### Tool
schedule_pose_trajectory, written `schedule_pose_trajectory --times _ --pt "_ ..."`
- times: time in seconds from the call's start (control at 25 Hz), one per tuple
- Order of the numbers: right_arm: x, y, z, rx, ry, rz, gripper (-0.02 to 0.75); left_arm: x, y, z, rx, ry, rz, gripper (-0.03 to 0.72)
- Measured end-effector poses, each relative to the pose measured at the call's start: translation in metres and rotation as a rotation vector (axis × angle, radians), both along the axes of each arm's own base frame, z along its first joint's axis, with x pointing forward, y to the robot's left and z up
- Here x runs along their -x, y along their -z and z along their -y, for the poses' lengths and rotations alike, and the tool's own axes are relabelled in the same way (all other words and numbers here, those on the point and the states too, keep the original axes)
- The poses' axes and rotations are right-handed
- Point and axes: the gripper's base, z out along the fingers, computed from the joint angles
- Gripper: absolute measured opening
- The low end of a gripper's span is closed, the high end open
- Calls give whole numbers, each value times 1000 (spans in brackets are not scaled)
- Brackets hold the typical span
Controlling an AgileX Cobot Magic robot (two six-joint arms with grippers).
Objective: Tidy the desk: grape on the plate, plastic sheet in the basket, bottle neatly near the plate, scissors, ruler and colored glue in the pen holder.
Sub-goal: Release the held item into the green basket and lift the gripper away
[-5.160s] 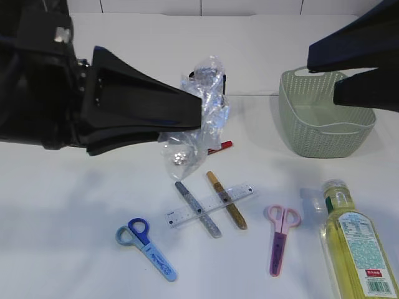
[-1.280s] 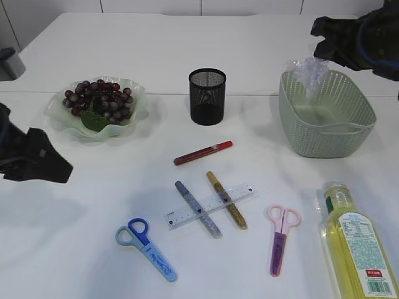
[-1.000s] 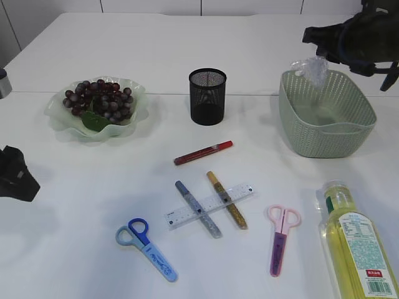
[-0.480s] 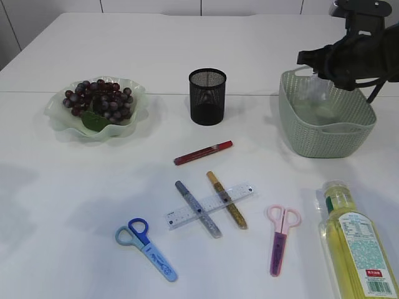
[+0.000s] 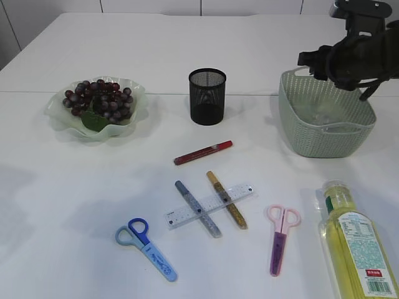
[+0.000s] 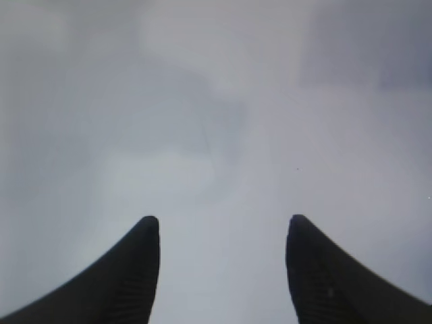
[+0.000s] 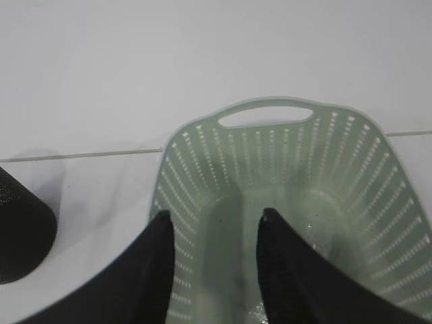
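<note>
exterior view: on the white tabletop (image 5: 124, 37) a bunch of grapes (image 5: 98, 98) sits on the pale green plate (image 5: 59, 118) at the left, and the black mesh pen holder (image 5: 207, 96) stands upright near the middle. the right claw (image 5: 321, 62) hangs over the green basket (image 5: 324, 134), where a clear plastic sheet (image 5: 323, 116) seems to lie on the bottom, though it is faint. a red glue pen (image 5: 202, 152) lies alone; a grey glue pen (image 5: 197, 208) and a gold glue pen (image 5: 226, 200) cross the clear ruler (image 5: 181, 216). blue scissors (image 5: 146, 248) and pink scissors (image 5: 280, 238) lie flat, and the yellow bottle (image 5: 355, 249) lies on its side at the lower right. left wrist view: the left claw (image 6: 223, 233) stands open with nothing between its fingers, over blurred grey surface. right wrist view: the right claw (image 7: 214, 226) is parted and empty above the basket (image 7: 202, 162), with the pen holder (image 7: 20, 229) at the left edge.
</note>
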Motion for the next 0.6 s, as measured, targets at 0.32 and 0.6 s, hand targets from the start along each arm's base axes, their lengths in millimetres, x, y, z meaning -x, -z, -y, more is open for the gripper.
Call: schedule_pose_trajectory --times 0.32,0.6 --pt "10 -33 5 70 10 60 337 0 -1 -1 0 -3 3 434" --pt "11 -35 3 -60 61 68 339 0 -1 -1 0 -3 1 434"
